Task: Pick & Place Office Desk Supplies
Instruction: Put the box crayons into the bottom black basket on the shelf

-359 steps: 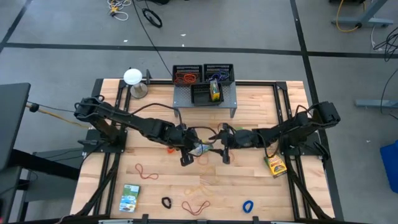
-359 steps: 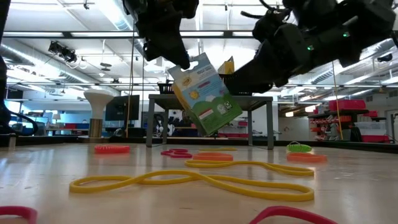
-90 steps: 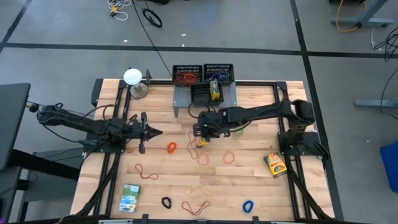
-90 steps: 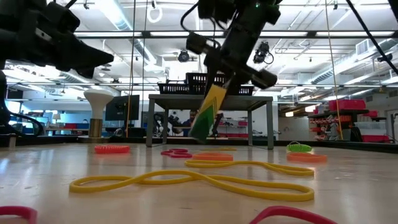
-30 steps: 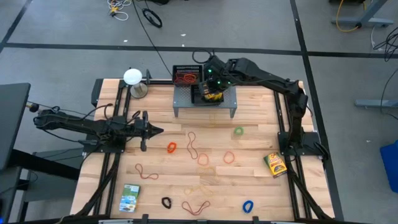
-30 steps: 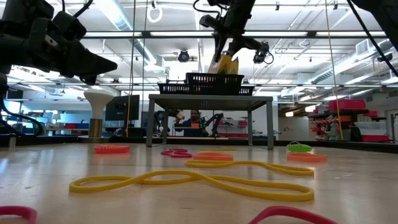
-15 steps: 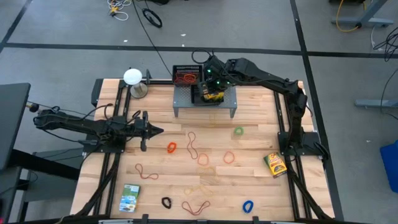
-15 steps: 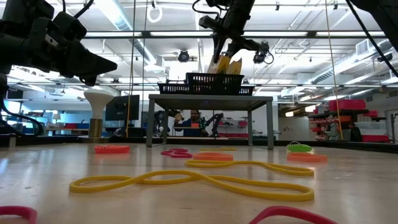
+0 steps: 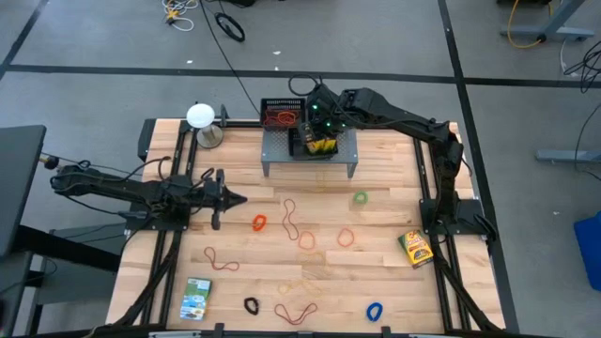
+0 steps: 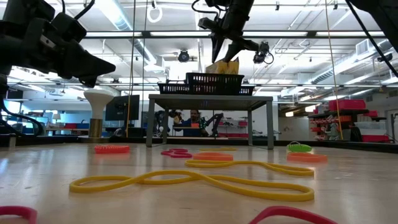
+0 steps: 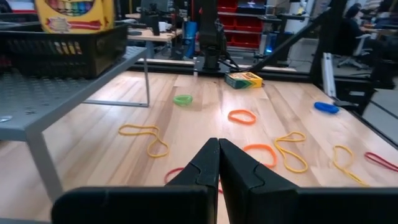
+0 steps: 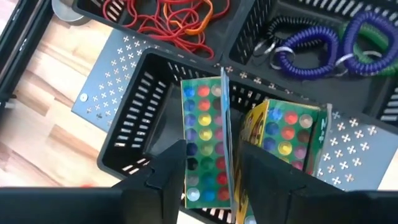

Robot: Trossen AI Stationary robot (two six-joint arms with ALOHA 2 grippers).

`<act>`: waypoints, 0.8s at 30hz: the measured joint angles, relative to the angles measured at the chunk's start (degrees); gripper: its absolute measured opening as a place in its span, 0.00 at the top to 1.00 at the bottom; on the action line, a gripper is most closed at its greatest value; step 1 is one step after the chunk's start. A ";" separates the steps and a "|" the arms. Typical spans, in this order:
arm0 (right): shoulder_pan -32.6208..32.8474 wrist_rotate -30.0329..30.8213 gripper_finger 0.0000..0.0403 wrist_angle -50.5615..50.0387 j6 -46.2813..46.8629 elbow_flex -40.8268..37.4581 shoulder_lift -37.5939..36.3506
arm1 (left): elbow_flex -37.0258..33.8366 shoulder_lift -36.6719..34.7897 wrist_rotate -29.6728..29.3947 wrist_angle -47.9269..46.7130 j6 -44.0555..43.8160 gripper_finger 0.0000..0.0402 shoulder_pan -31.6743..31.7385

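My right gripper [image 9: 320,134] hangs open over the grey shelf at the table's far side. Its fingers [image 12: 169,169] stand on either side of the top of a green card box [image 12: 203,134], apart from it. That box stands on its end in the front black mesh tray [image 12: 134,134], beside a second box [image 12: 285,134]. In the low view the box [image 10: 224,65] leans just below the fingertips. My left gripper [image 9: 222,197] is shut and waits above the table's left part [image 11: 217,155].
Two more mesh trays on the shelf [image 9: 310,158] hold red-orange bands [image 9: 281,114] and coiled cords [image 9: 331,110]. Rubber bands lie scattered over the table [image 9: 291,218]. A yellow-green box [image 9: 415,248] lies near the right edge, a green-white box [image 9: 196,298] at the near left. A white flared cup on a metal base stands far left.
My right gripper, over the front tray, has closed somewhat and is part open around the top of the box. The box has dropped a little into the tray and now leans there. The left arm has moved back from the middle of the table to its left part.
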 joint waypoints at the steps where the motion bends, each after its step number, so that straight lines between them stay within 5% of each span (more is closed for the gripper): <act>1: 0.00 0.13 0.60 0.27 -0.54 0.00 0.00 | 0.00 0.00 0.61 -0.07 -0.14 0.97 0.00; 8: 0.48 1.70 0.64 3.59 -3.41 0.00 0.00 | 0.00 0.00 2.19 -0.06 -0.22 0.97 0.00; 19: 1.67 4.28 0.96 2.48 -3.72 0.00 0.00 | 0.00 0.00 2.21 -0.02 -0.29 0.97 -0.01; 24: 2.43 6.49 0.97 2.22 0.05 0.00 0.00 | 0.00 0.00 2.21 -0.02 -0.55 0.97 0.00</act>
